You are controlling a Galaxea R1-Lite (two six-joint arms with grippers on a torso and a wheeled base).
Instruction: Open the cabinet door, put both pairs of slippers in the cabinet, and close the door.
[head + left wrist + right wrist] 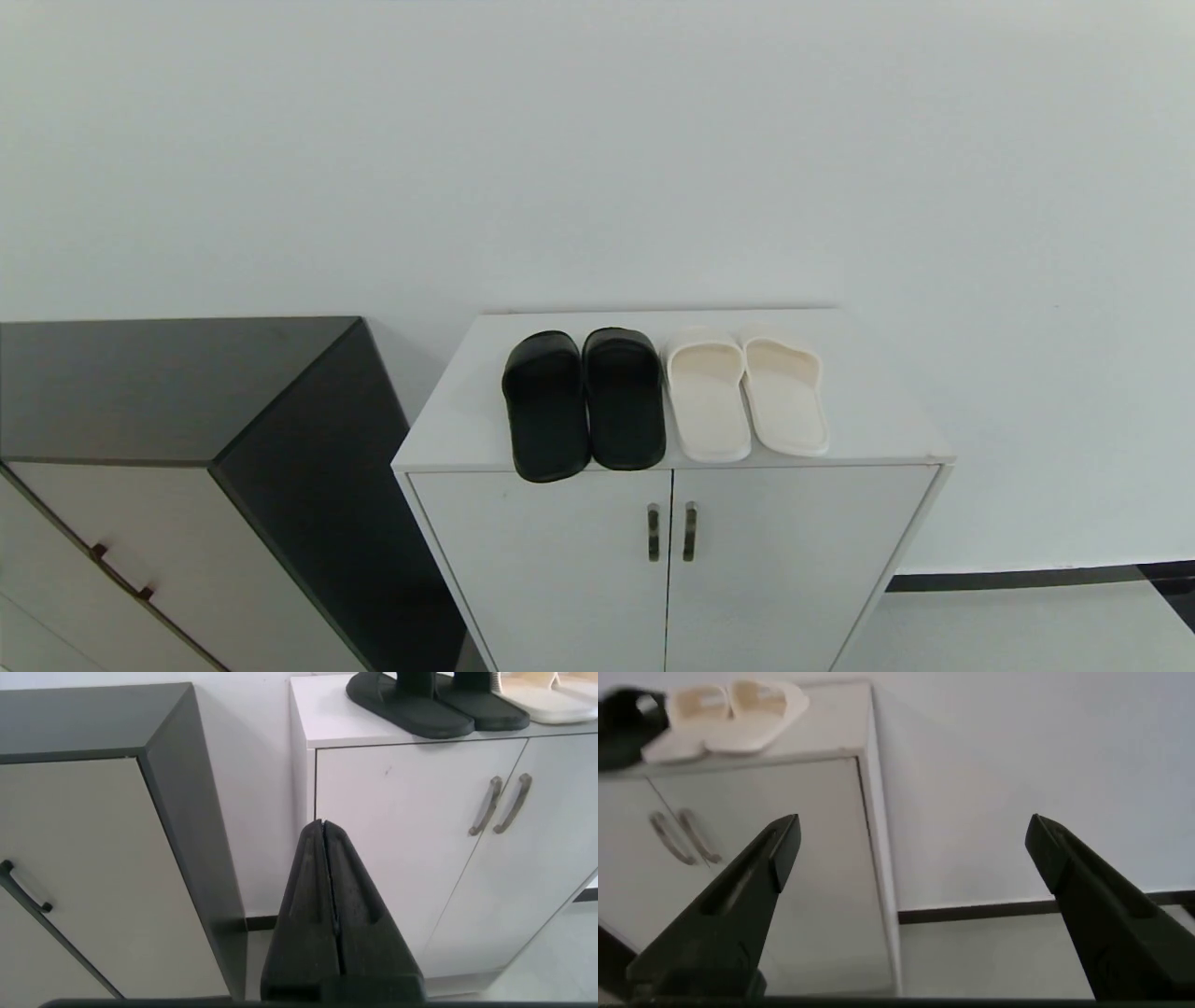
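A white two-door cabinet stands against the wall with both doors closed and two metal handles side by side at the middle seam. On its top lie a black pair of slippers and, to their right, a cream pair of slippers. My left gripper is shut, low and to the left of the cabinet, pointing toward its left door. My right gripper is wide open, low and off the cabinet's right front corner, with nothing between its fingers.
A dark-topped cabinet with light door fronts stands close on the left, a narrow gap between it and the white cabinet. Plain white wall behind. Open floor lies to the right of the white cabinet.
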